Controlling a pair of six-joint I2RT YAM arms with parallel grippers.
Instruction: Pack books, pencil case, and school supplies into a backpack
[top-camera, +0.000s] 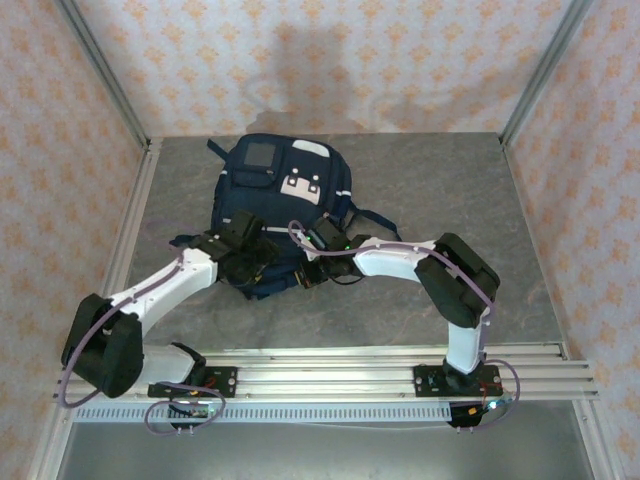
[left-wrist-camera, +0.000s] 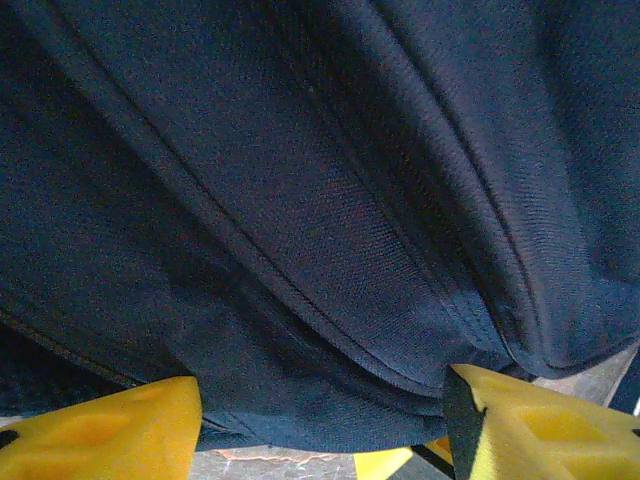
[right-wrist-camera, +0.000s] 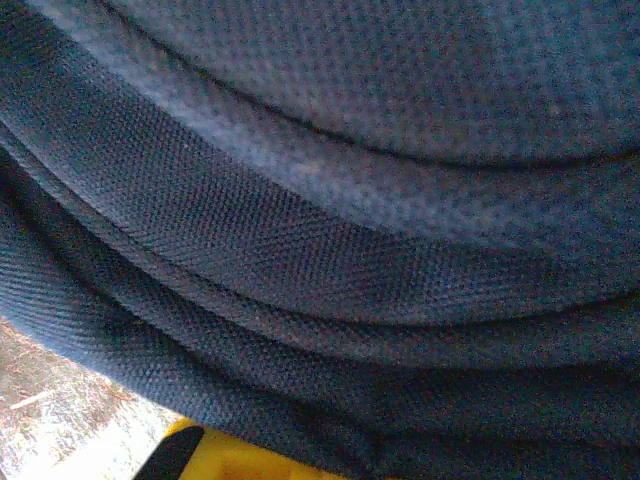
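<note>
Navy backpack (top-camera: 272, 198), white-striped, lying flat, pocket patches up

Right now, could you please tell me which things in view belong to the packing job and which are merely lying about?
Belonging to the job:
backpack
left end effector, at the backpack's near edge
right end effector, also at that edge

Just there:
grey table
metal rail holding the arm bases
patterned walls

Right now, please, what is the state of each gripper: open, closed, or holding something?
Left gripper: open, fingers wide apart, with a fold of the backpack between them.
Right gripper: cannot be told; it is close against the backpack.
</note>
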